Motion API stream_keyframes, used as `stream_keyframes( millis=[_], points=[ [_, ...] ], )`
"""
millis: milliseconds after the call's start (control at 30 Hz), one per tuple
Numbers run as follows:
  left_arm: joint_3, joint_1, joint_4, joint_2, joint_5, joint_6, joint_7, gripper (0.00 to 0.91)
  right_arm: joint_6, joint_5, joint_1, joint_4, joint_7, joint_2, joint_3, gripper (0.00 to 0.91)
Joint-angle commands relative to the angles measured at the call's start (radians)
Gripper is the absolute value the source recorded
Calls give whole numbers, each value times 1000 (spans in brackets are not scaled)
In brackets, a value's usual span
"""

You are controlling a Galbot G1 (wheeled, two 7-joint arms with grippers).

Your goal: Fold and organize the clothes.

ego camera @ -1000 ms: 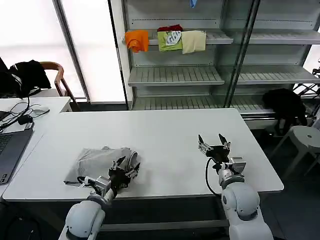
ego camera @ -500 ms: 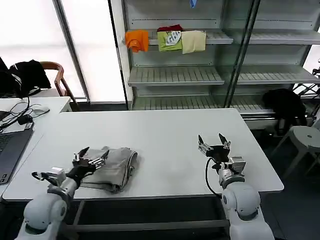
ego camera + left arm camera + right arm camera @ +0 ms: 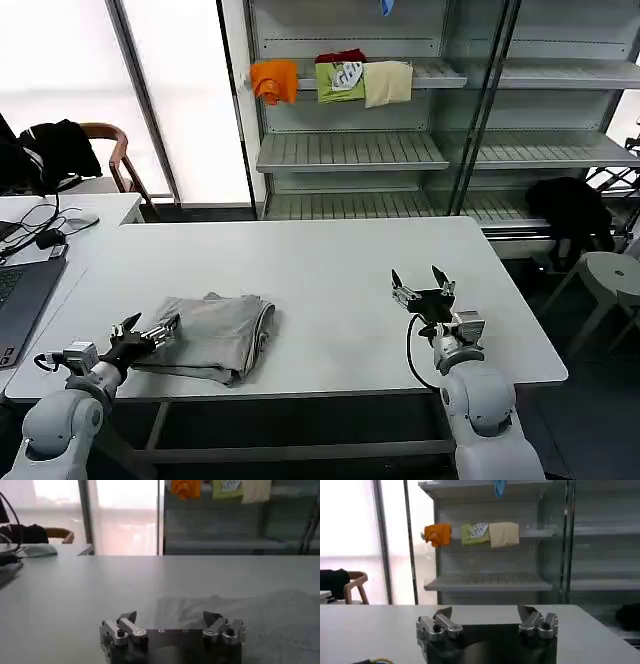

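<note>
At the far left, a laptop is seen at the edge of a side desk, with cables lying beyond it. Next, the left gripper is held low over the near left part of the white table, its fingers spread wide with nothing between them; it is placed just left of the folded grey shirt, close to the cloth's left edge. In the left wrist view the same open fingers are shown with the shirt lying flat just beyond them. The shirt is found folded into a compact bundle near the table's front edge, left of centre. Further right, the right gripper is raised above the near right part of the table, jaws parted wide and empty, well apart from the shirt. Beyond the table, orange, green and cream garments are laid on an upper shelf of the rack
</note>
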Motion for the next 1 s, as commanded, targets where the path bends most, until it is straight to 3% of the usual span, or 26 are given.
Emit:
stream_keyframes(
  millis=[33, 67, 100, 167, 200, 233, 267, 633, 1000],
  points=[
    [-8, 3, 79, 6, 19, 5, 3, 907, 3, -4, 5, -13, -4, 4, -4, 907],
    [-8, 4, 78, 0, 19, 10, 3, 907, 4, -4, 6, -14, -3, 5, -4, 907],
    [-8, 5, 75, -2, 19, 15, 1, 806, 4, -4, 6, -15, -3, 6, -4, 907],
    [-8, 8, 67, -9, 16, 22, 2, 353, 6, -3, 6, -17, -3, 4, -4, 907],
    [-8, 9, 62, -10, 15, 23, 2, 262, 6, -3, 6, -17, -4, 3, -3, 907],
    [-9, 12, 55, -12, 12, 25, 5, 101, 6, -2, 7, -17, -4, 2, -2, 907],
    [-9, 14, 47, -12, 11, 26, 8, 30, 6, -2, 7, -16, -4, 1, -2, 907],
    [-3, 29, -2, -40, 24, 27, 18, 20, 6, -2, 1, -7, 0, 1, -1, 907],
    [-49, 33, -59, -47, 92, -30, 41, 20, 6, -2, -14, 13, 6, -3, 5, 907]
  ],
)
